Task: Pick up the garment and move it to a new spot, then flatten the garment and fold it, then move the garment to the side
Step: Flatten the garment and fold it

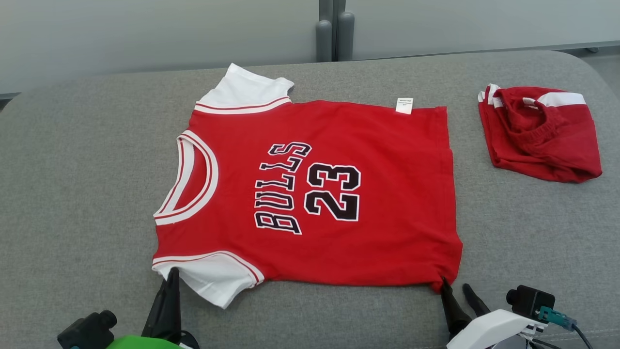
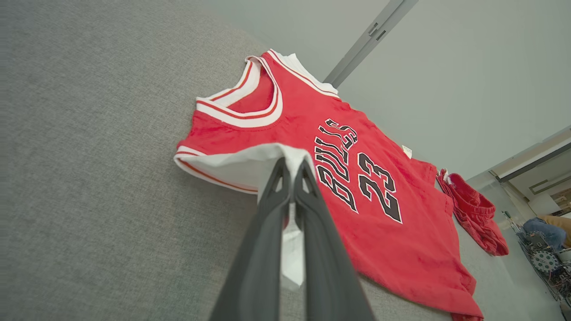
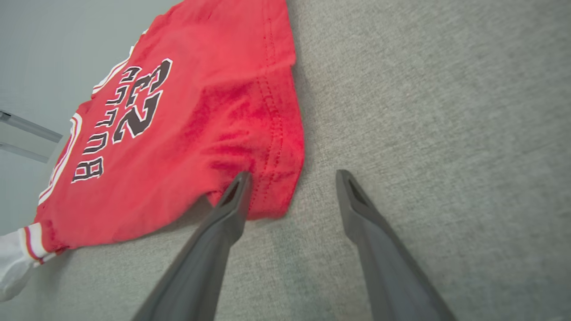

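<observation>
The red Bulls jersey (image 1: 387, 232) lies spread flat, front up, in the middle of your grey padded counter (image 1: 72, 194). Its neck hole points to your robot's left and its hem to the right, so the "BULLS 23" lettering reads sideways in the head view. Both white sleeves are laid out. The far sleeve (image 1: 244, 89) points toward the counter's back edge and the near sleeve (image 1: 218, 281) toward the front edge. A small white label (image 1: 404, 105) sticks out at the far hem corner.

Your left pincer (image 1: 172, 276) is clamped on the near sleeve. In the left wrist view its two dark fingers (image 2: 263, 232) meet, with white cloth showing in the slit between them.

Your right pincer (image 1: 455, 287) stands wide apart at the near hem corner (image 3: 276, 196). In the right wrist view one fingertip sits at the edge of the red cloth and the other is over bare counter just beside the hem. You cannot tell from here whether that first tip presses on the fabric.

Loosely folded red shorts (image 1: 537, 133) with a white stripe lie well apart from the jersey, toward the counter's far right. Behind the counter is a pale wall with a grey post (image 1: 334, 29).
</observation>
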Robot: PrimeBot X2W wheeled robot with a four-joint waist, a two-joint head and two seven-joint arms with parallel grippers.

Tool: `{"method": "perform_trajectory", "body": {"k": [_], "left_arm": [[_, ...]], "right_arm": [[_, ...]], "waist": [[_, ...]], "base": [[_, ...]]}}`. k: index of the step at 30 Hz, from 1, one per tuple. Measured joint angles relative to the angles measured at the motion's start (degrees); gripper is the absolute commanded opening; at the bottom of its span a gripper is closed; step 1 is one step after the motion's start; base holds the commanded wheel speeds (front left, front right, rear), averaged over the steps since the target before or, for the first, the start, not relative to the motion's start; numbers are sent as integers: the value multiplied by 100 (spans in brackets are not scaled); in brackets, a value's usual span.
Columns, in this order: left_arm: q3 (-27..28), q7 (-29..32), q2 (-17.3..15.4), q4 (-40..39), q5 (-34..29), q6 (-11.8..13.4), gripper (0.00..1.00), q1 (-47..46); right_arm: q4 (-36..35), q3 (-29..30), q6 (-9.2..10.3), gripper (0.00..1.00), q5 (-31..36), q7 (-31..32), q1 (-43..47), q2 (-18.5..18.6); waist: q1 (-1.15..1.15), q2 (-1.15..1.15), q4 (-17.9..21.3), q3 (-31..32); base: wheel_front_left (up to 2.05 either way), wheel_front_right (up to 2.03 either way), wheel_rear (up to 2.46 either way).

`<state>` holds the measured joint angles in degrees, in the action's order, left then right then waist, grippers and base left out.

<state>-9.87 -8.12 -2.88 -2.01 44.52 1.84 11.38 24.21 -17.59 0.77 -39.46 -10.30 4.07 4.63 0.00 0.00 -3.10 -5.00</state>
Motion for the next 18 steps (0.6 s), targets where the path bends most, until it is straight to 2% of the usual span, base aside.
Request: {"method": "perform_trajectory", "body": {"k": [1,6,9,10,12,16,18], "left_arm": [[12,0,0,-1,0,20,0,1],[26,-1,-1,-16,0,26,0,1],[25,-1,-1,-24,0,27,0,1],[25,-1,-1,-25,-1,29,0,1],[25,0,-1,-25,-1,67,0,2],[24,0,-1,-19,-1,76,0,3],[23,1,-1,-4,-1,77,0,5]], "right_arm": [[0,2,-41,86,-44,0,0,-20],[45,0,-207,75,-237,1,-4,-76],[77,-14,-318,62,-327,4,-12,-91],[94,-16,-327,62,-348,9,-15,-94],[145,-34,-354,49,-348,10,-24,-97],[303,-125,-383,40,-339,25,-117,-96],[394,-149,-432,32,-338,26,-158,-96]], "waist": [[0,0,-10,-10],[0,0,-30,-30],[0,0,-35,-30],[0,0,-36,-28],[0,0,-36,-20],[0,0,-31,10],[0,0,-28,44]], "base": [[0,0,0],[0,0,0],[0,0,0],[0,0,0],[0,0,0],[0,0,0],[0,0,0]]}}
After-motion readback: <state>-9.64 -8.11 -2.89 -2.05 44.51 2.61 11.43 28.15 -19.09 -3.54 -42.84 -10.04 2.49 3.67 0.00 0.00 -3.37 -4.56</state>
